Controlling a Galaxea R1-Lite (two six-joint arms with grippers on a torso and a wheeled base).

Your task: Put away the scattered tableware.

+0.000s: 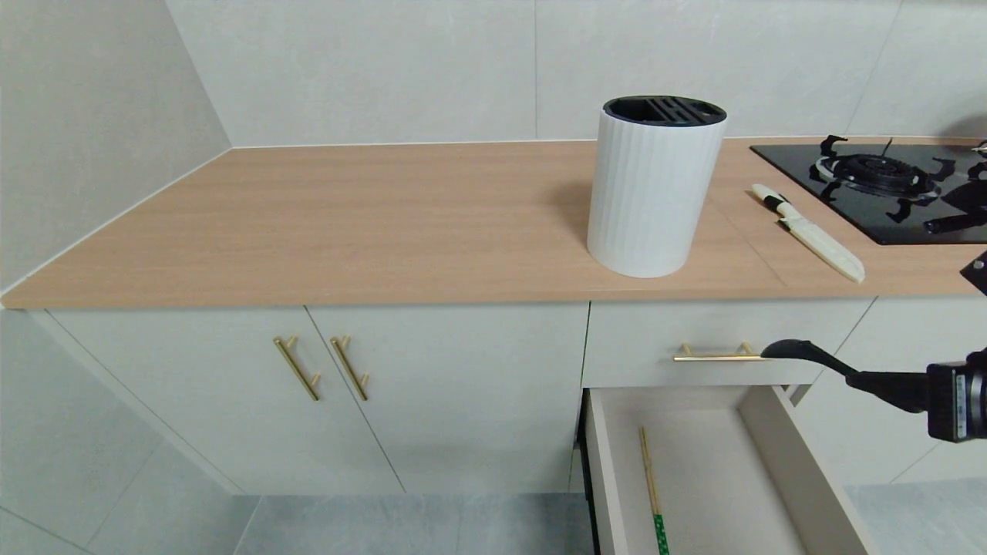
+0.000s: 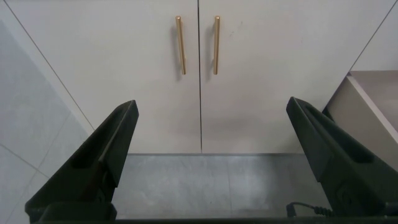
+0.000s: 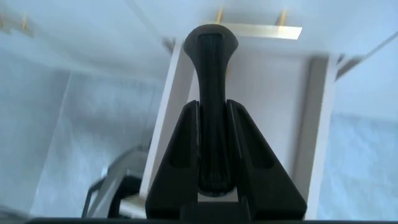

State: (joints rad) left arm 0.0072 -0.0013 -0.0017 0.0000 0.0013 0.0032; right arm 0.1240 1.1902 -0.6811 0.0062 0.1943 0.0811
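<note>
Your right jaws are clamped on the handle of a black utensil [image 1: 802, 353], a long piece with a rounded end. In the right wrist view the jaws sit tight against both sides of the handle. The utensil hangs over the open drawer [image 1: 597, 462], towards its right-hand side. Its rounded end points at the closed drawer front just above, right beside that front's gold bar handle [image 1: 713, 354].

Inside the open drawer, a pair of chopsticks [image 1: 649, 486] lies lengthwise near the left wall, green-tipped ends towards you.

On the desk [image 1: 347, 223] above the open drawer, a white ribbed knife holder [image 1: 654, 193] with a black slotted top stands upright. A white knife [image 1: 810, 233] lies flat on the desk, above the drawer's right side. It is near the holder but apart from it, with its blade angled towards the front edge. A black gas stove [image 1: 887, 181] is set into the desk farther right of the drawer.

Your left jaws are spread wide with nothing between them. They sit low, left of the open drawer, facing the two closed cabinet doors [image 2: 261, 74] with their gold handles [image 2: 180, 45].
</note>
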